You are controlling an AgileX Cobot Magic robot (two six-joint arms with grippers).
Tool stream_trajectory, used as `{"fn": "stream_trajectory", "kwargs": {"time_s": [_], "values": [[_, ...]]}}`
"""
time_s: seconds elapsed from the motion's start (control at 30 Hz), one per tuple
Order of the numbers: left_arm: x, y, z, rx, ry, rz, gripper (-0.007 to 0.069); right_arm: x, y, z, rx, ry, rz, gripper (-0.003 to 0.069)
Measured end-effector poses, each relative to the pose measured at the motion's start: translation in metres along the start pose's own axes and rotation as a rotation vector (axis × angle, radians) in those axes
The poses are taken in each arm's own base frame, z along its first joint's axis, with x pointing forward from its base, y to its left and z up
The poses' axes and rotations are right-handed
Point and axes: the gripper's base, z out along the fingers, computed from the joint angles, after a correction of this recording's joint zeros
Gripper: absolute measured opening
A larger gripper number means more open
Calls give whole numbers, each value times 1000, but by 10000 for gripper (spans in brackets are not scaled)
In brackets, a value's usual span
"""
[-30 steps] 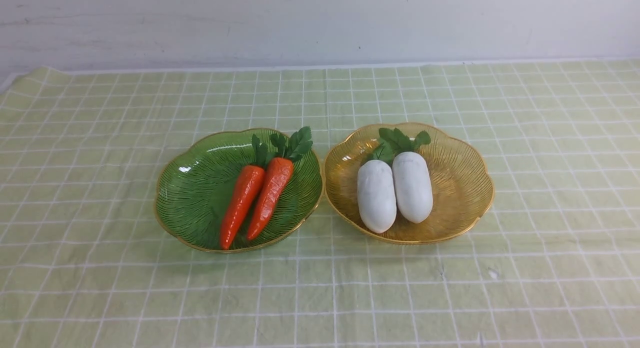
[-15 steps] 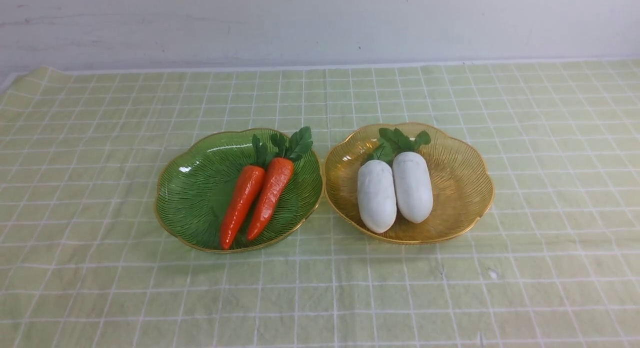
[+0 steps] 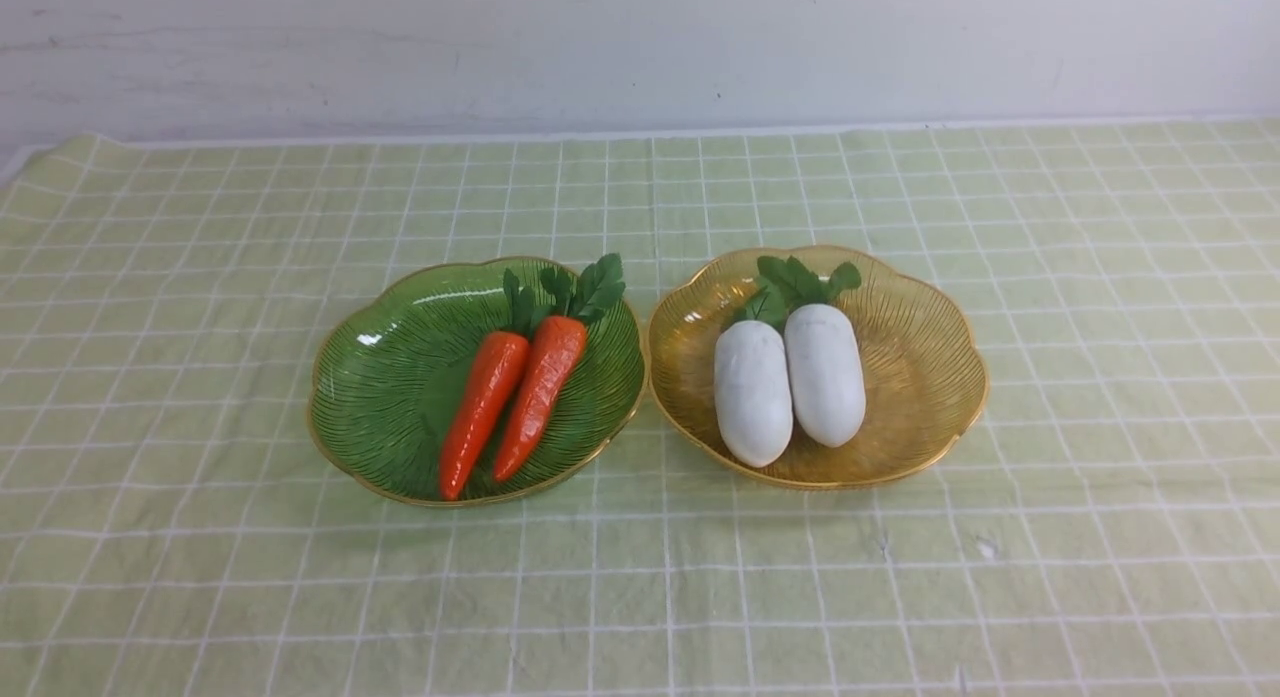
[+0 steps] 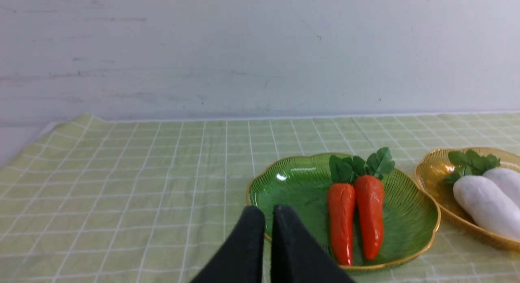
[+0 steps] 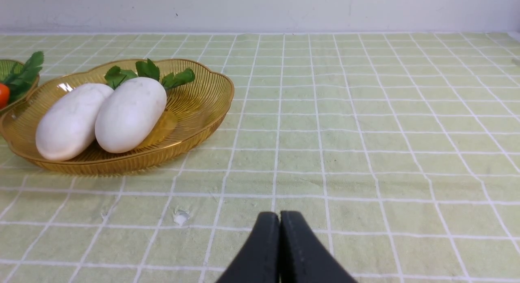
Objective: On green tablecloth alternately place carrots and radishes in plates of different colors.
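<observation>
Two orange carrots (image 3: pixel 510 402) lie side by side in the green plate (image 3: pixel 380 377) at centre left of the green tablecloth (image 3: pixel 640 597). Two white radishes (image 3: pixel 790 382) lie side by side in the amber plate (image 3: pixel 920 367) beside it. Neither gripper shows in the front view. In the left wrist view my left gripper (image 4: pixel 269 212) is shut and empty, near the green plate (image 4: pixel 414 218) and short of the carrots (image 4: pixel 357 218). In the right wrist view my right gripper (image 5: pixel 280 216) is shut and empty over bare cloth, away from the amber plate (image 5: pixel 195 108) and radishes (image 5: pixel 105 116).
A pale wall (image 3: pixel 640 47) rises behind the table's far edge. The cloth's far left corner (image 3: pixel 90 142) lies slightly lifted. The two plates nearly touch rim to rim at the table's middle.
</observation>
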Motion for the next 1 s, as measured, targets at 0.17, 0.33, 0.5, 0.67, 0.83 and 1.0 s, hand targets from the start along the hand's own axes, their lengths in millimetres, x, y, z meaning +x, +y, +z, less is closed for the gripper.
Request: {"fn": "stream_trajectory", "kwargs": {"time_s": [0.17, 0.33, 0.5, 0.67, 0.83, 1.0], "values": [[32, 2, 14, -5, 67, 1, 13, 0, 0, 0, 0, -1, 0, -15], [84, 4, 26, -17, 221, 21, 13, 0, 0, 0, 0, -1, 0, -15], [94, 5, 28, -15, 241, 42, 13, 0, 0, 0, 0, -1, 0, -15], [94, 3, 28, 15, 236, 58, 13, 0, 0, 0, 0, 0, 0, -15], [94, 3, 28, 18, 235, 60, 13, 0, 0, 0, 0, 0, -1, -15], [94, 3, 28, 18, 235, 60, 13, 0, 0, 0, 0, 0, -1, -15]]}}
